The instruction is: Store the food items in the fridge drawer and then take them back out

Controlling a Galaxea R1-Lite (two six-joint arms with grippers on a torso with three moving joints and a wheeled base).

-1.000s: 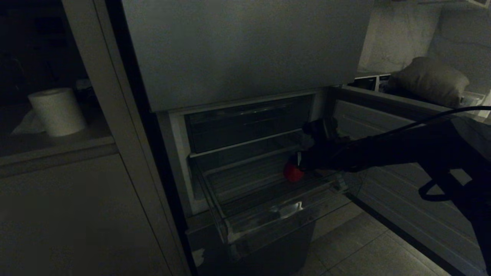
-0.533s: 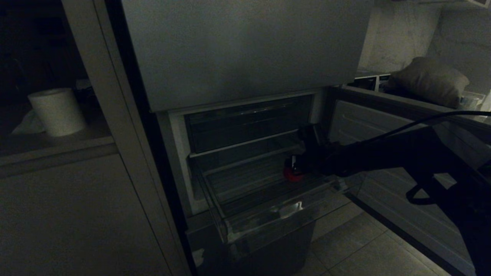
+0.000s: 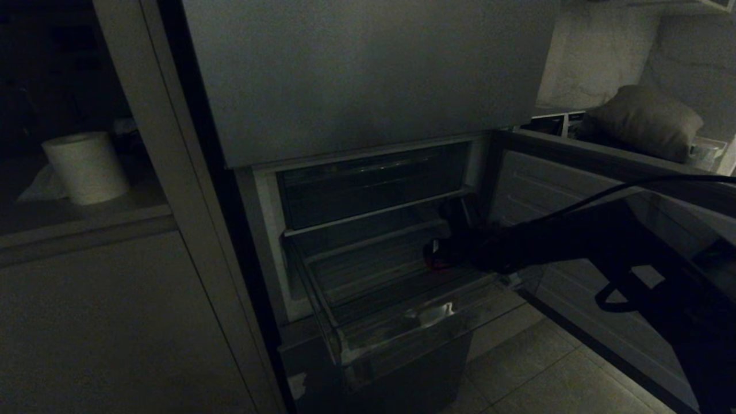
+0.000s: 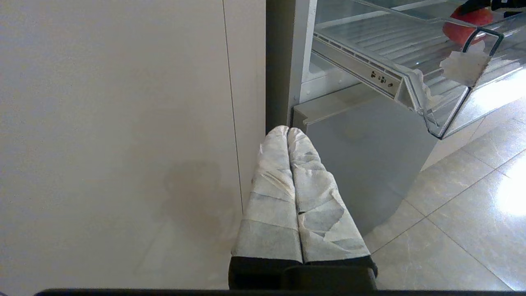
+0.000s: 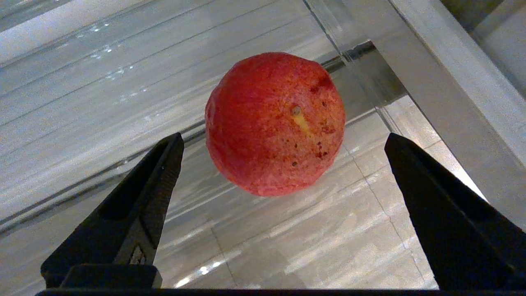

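Red food item (image 5: 275, 123), round and speckled with a small pale mark on its skin, lies on the ribbed clear floor of the fridge drawer (image 3: 402, 322), which stands pulled out from the compartment. It sits just ahead of the right pincer (image 5: 283, 144), level with the gap between the two black fingertips (image 5: 164, 164), which are spread wide on either side of it and touch nothing; a clear margin shows between each tip and the fruit. Beyond the pincer, past the fruit, the drawer's transparent side wall meets a pale frame rail, and floor tiles show through the plastic underneath. From the head view the dark right arm reaches in from the right over the drawer, and only a sliver of red (image 3: 432, 265) shows under the pincer (image 3: 440, 256). Only one red piece can be seen. The left pincer (image 4: 289, 131) hangs low outside the fridge, well apart from the drawer and below its front lip, its paper-wrapped fingers (image 4: 271, 197) pressed together and holding nothing, facing a pale cabinet panel (image 4: 115, 123). A paper towel roll (image 3: 86, 167) stands on a worktop far to the left.
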